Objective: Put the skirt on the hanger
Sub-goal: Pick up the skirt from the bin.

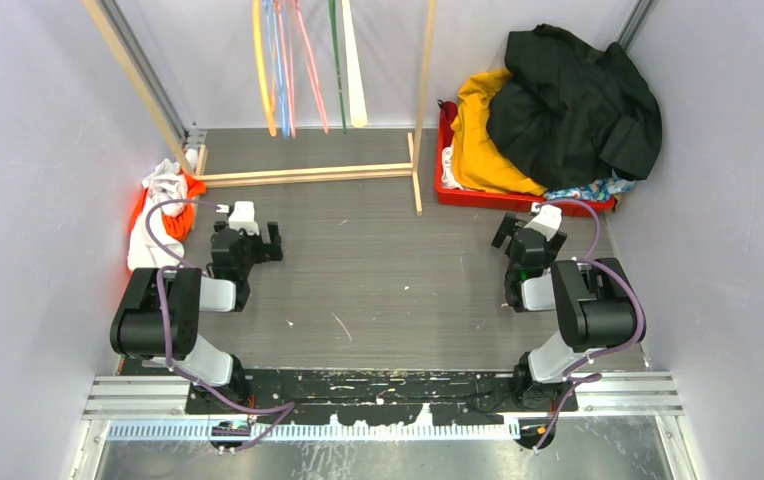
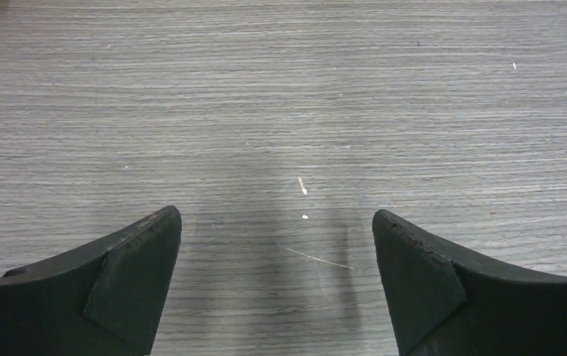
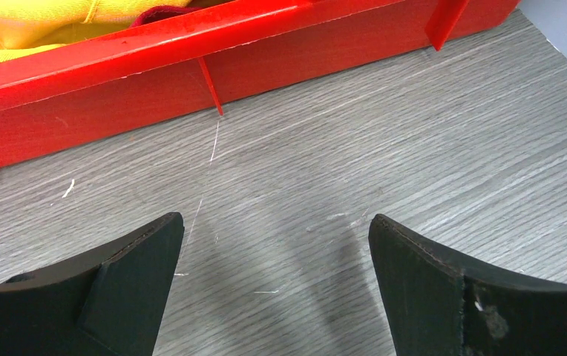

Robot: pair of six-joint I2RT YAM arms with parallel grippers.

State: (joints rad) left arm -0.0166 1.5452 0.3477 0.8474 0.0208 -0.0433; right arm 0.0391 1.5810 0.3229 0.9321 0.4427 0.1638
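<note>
Top external shows floral skirt [image 1: 590,189] crumpled under bulky black coat [image 1: 570,100].

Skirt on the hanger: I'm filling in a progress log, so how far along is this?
Nothing looks done: the blue flowered thin-fabric skirt peeks from the red plastic bin under a black coat. Nothing is in hand: left hand and right hand are open, empty. Left: pull the skirt out and hang it on a coloured hanger.

A bin [image 1: 488,200] sits back right on the worktop [image 1: 378,270], hangers [image 1: 288,70] to its left. Inside, the skirt [image 1: 588,190] lies under a coat [image 1: 568,100].
</note>
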